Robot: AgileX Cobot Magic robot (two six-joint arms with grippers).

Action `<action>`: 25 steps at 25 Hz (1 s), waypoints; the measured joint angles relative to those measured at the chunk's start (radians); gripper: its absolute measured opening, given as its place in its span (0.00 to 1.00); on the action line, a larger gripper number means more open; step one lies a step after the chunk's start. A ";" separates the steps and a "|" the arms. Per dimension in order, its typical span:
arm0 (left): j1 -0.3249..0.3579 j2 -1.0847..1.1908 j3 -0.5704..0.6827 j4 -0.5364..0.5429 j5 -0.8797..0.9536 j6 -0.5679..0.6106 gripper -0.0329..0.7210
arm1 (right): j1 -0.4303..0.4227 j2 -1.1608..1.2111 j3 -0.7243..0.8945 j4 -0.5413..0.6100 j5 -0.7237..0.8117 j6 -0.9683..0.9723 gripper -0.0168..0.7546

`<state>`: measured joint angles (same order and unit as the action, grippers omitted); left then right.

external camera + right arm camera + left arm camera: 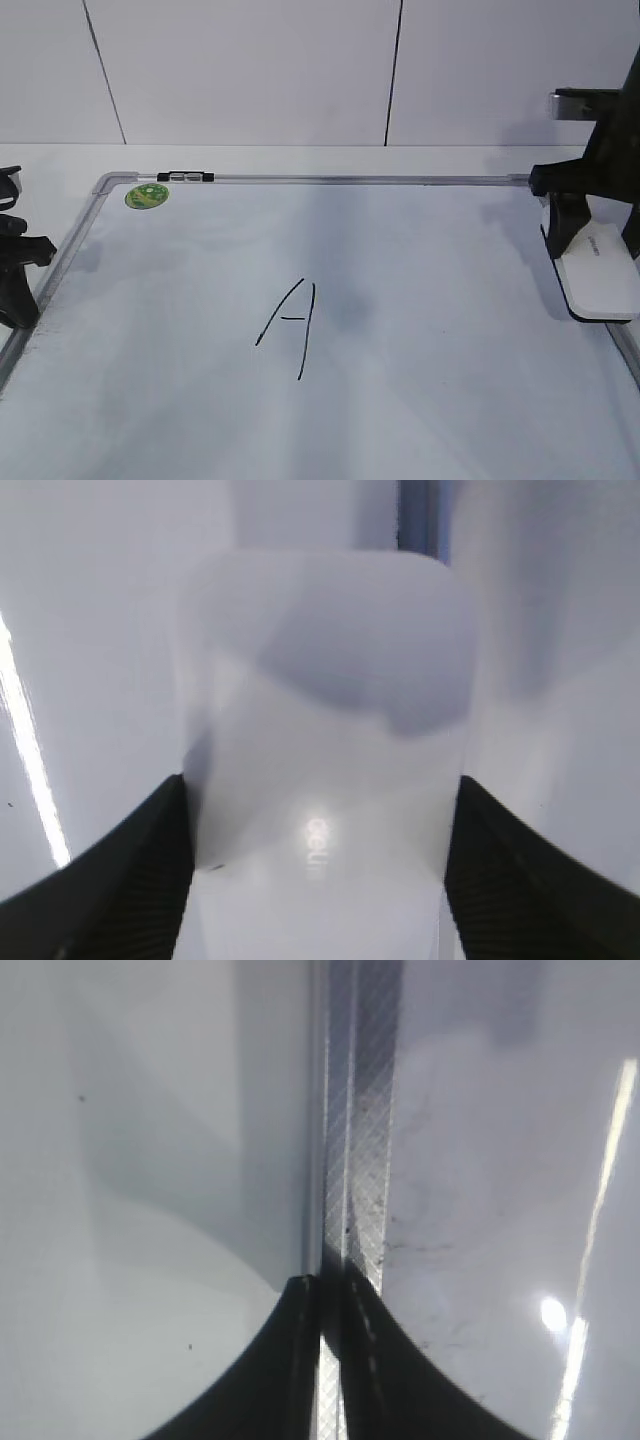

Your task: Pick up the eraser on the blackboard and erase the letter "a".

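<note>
While the eraser (598, 277) lies at the blackboard's (420, 420) right edge, no lowercase "a" shows | right tool (320, 880) straddles eraser, pads against its sides | left tool (328, 1290) closed, empty | capital "A" (290, 325) remains | wiping not yet begun; lifting possibly left

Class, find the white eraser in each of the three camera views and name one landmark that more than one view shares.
Exterior view: the eraser lies at the right edge, on the blackboard, under the right gripper.
Left wrist view: not in it.
Right wrist view: the eraser fills the centre, between the gripper's fingers.
Shared landmark: the blackboard's metal frame, seen in all three.
</note>
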<state>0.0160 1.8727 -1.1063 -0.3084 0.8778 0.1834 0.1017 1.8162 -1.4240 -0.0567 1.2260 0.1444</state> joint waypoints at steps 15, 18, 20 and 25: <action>0.000 0.000 0.000 0.000 -0.001 0.002 0.09 | -0.005 0.093 0.000 0.008 -0.005 -0.015 0.70; 0.000 0.000 0.000 0.000 -0.001 0.002 0.09 | -0.005 0.104 0.000 0.008 -0.007 -0.017 0.70; 0.000 0.000 0.000 0.000 -0.001 0.002 0.09 | -0.005 0.111 0.000 -0.004 -0.007 -0.017 0.70; 0.000 0.000 0.000 0.000 -0.001 0.002 0.09 | -0.005 0.113 0.000 -0.045 -0.007 -0.018 0.70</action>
<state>0.0160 1.8727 -1.1063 -0.3088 0.8771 0.1852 0.0970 1.9296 -1.4240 -0.1022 1.2191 0.1260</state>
